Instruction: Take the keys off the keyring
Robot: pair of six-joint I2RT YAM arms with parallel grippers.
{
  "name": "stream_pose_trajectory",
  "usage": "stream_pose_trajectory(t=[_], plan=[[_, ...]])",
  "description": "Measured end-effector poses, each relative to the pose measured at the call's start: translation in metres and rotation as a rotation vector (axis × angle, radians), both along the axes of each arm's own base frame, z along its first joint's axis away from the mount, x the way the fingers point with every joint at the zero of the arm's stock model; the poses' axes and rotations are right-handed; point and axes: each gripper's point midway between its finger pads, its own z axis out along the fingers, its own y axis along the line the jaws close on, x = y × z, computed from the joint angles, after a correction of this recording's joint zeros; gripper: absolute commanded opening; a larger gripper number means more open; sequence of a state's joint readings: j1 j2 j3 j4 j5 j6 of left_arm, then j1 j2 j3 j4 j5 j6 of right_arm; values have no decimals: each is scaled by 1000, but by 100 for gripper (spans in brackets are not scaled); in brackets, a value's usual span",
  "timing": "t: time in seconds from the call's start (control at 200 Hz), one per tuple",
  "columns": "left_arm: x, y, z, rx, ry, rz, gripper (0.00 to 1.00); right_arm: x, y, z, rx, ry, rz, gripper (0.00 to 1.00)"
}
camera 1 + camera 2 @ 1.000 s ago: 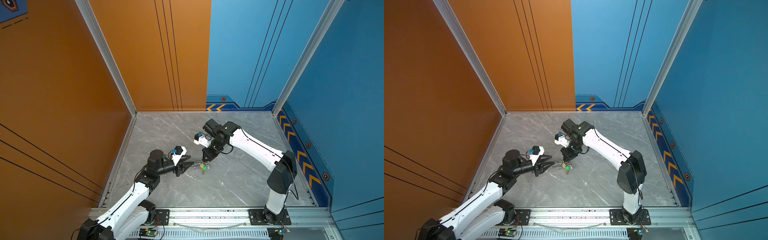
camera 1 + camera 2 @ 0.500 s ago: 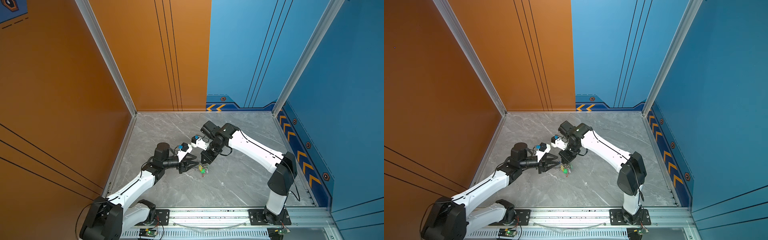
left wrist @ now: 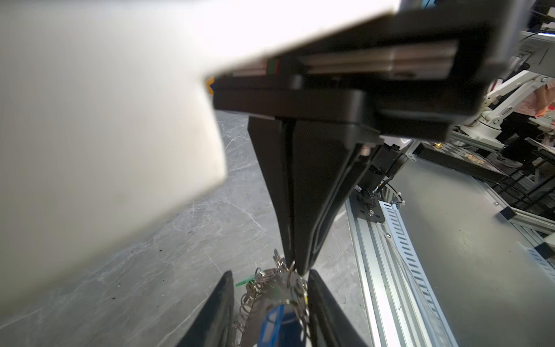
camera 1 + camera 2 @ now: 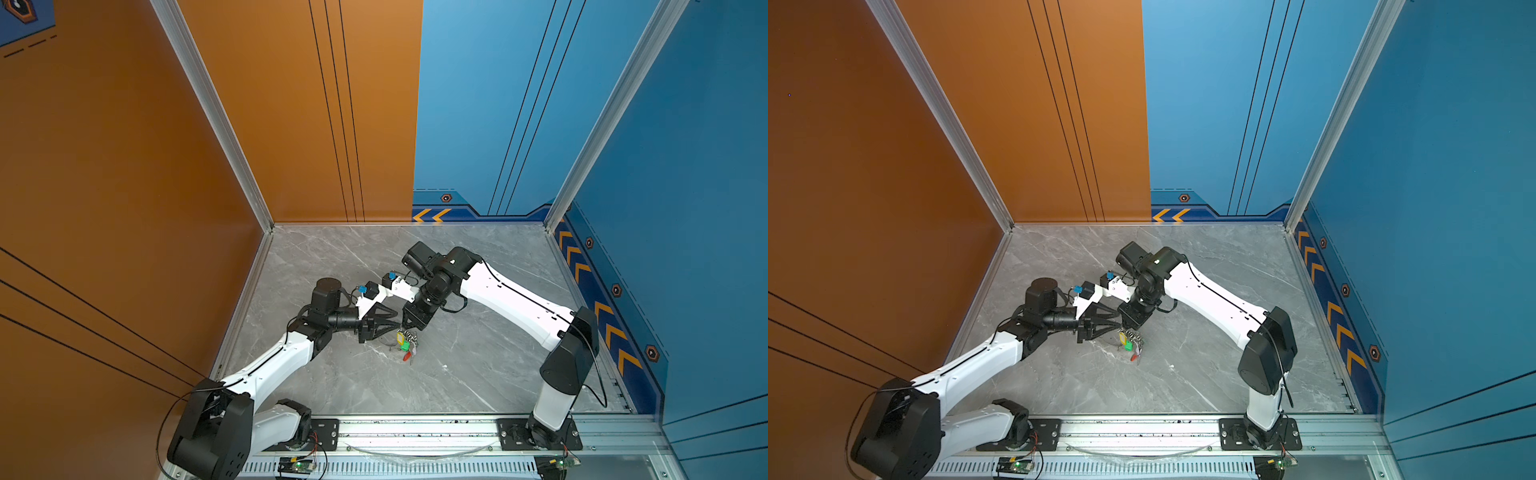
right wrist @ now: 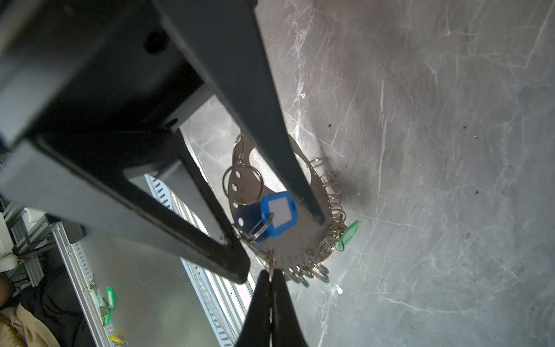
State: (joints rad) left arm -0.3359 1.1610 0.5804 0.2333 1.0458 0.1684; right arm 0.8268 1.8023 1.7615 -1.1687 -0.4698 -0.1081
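Note:
The keyring (image 5: 294, 240), a flat grey hoop edged with small split rings, hangs well above the marble table. My right gripper (image 5: 271, 273) is shut on one split ring at its edge. Keys with a blue tag (image 5: 279, 214) and a green tag (image 5: 348, 232) hang from it. My left gripper (image 3: 270, 273) is open, one finger on each side of the keyring (image 3: 270, 296) and the blue tag (image 3: 273, 321). In both top views the two grippers meet tip to tip, left gripper (image 4: 398, 327) against right gripper (image 4: 409, 328), over the coloured keys (image 4: 405, 343), keys (image 4: 1128, 343).
An aluminium rail (image 4: 415, 428) carrying both arm bases runs along the table's front edge. Orange and blue walls close in the other three sides. Beyond the rail, loose keys with green tags (image 5: 109, 296) lie on a lower surface.
My left arm has moved slightly right, with its open gripper around the keyring. The right gripper has stayed shut on the ring, shifting slightly left.

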Motion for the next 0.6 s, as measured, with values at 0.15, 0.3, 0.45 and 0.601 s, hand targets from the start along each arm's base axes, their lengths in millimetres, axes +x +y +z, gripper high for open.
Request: stream_pose_trajectory(t=[0.15, 0.3, 0.45, 0.601], plan=[[1, 13, 21, -21, -92, 59, 42, 0, 0, 0, -1, 2, 0, 0], [3, 12, 20, -26, -90, 51, 40, 0, 0, 0, 0, -2, 8, 0], [6, 7, 8, -31, -11, -1, 38, -1, 0, 0, 1, -7, 20, 0], [6, 1, 8, -52, 36, -63, 36, -3, 1, 0, 5, -8, 30, 0]])
